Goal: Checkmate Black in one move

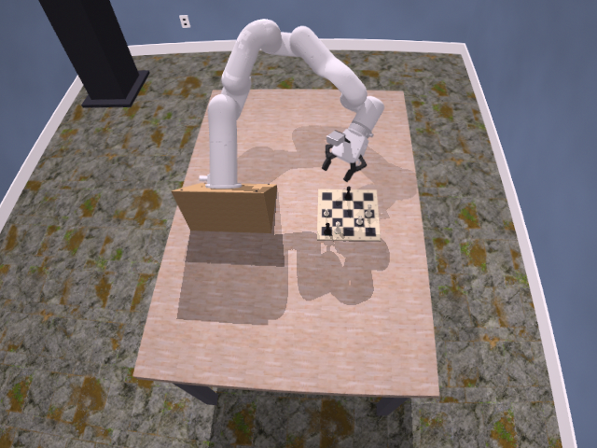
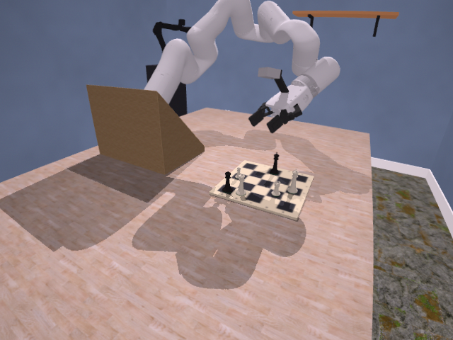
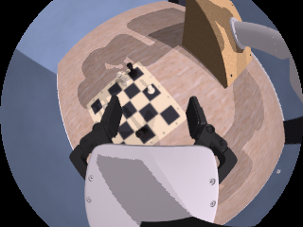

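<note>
A small chessboard [image 1: 348,214] lies on the wooden table; it also shows in the exterior view [image 2: 263,188] and the wrist view [image 3: 135,104]. A tall black piece [image 2: 275,162] stands at the far edge of the board. A second black piece [image 2: 227,182] stands at the near left corner, with a white piece [image 2: 241,184] beside it. Two more white pieces [image 2: 292,180] [image 2: 276,188] stand on the right side and a small white one [image 2: 238,171] on the left. My gripper [image 2: 270,119] is open and empty, tilted, in the air above and behind the far edge of the board.
A brown wedge-shaped box [image 2: 136,126] stands at the arm's base, left of the board. A black pillar [image 1: 96,52] stands on the floor beyond the table. A shelf [image 2: 345,14] hangs on the far wall.
</note>
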